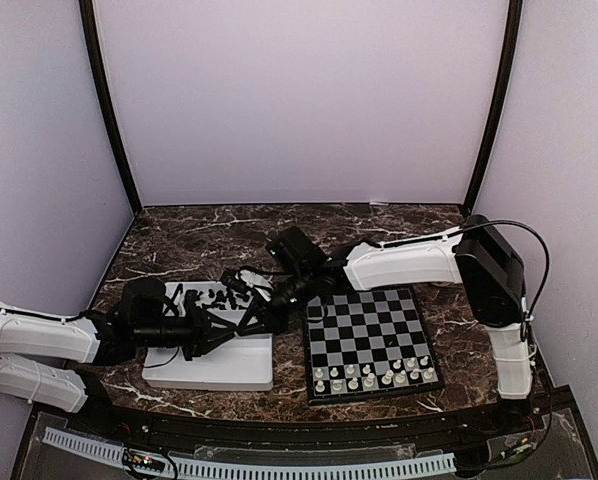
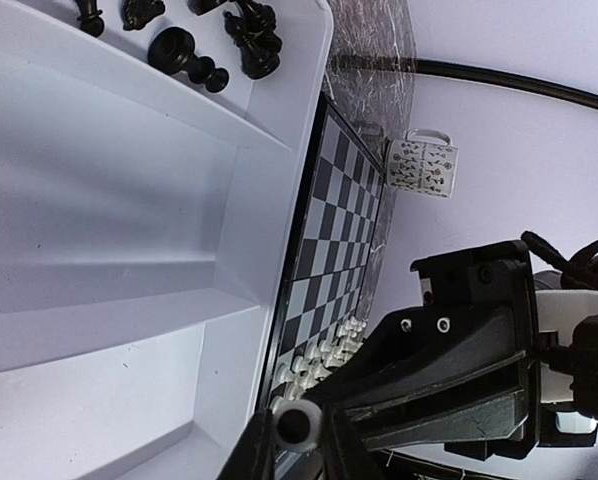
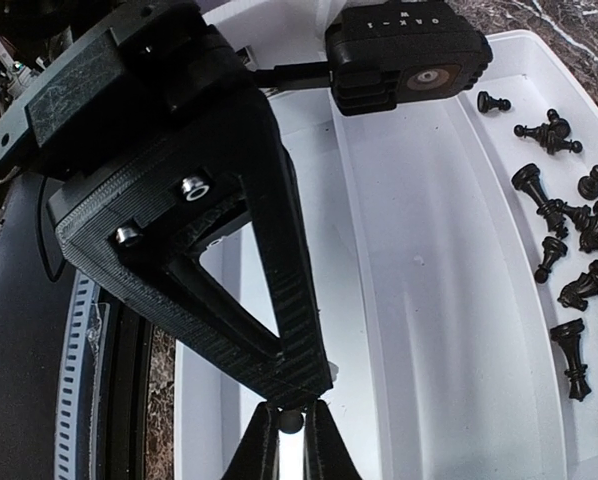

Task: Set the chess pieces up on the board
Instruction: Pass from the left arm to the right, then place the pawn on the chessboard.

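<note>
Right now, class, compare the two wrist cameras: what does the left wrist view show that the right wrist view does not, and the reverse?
Only the left wrist view shows the board, the white pieces standing on it, and a patterned mug beside it. Only the right wrist view shows a black camera box. Both show the white tray with black pieces lying in one compartment.

We are seeing most black chess pieces (image 1: 214,295) between the two arms (image 1: 399,262). We are finding the white chess pieces (image 1: 374,375) on the board (image 1: 364,315) too small to identify.
</note>
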Motion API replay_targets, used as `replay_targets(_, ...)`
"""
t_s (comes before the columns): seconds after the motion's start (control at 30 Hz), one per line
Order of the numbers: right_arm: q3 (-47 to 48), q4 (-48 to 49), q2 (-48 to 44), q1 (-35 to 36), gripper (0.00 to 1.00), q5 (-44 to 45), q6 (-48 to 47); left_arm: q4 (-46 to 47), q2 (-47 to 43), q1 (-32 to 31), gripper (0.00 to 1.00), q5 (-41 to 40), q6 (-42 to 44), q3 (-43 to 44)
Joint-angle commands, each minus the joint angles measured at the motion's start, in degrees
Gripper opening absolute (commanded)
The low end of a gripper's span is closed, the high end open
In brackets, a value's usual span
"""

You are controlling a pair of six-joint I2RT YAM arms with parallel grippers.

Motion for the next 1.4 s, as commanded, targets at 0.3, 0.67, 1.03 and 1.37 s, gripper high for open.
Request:
replay_targets(0.3, 1.27, -1.61, -0.67, 0.25, 0.00, 0.74, -3.62, -4.20, -2.37, 0.87, 0.46, -1.66, 5.22, 2.42)
replay_targets(0.67, 0.16, -28.42, -9.73, -4.37, 0.00, 12.76, -25.38, -23.52, -8.14, 2.85, 0.51, -9.64, 17.93, 10.40)
replay_targets(1.03, -4.41, -57.13, -15.72, -8.55, 0.00, 34.00, -47.11, -31.40, -7.05, 3.78, 0.51, -13.47, 26.04, 16.04)
replay_targets(1.37, -4.56, -68.77, -12.35, -8.01, 0.00, 42.67, -47.28, -31.12, -6.90, 4.00, 0.51, -12.84, 26.19, 15.10)
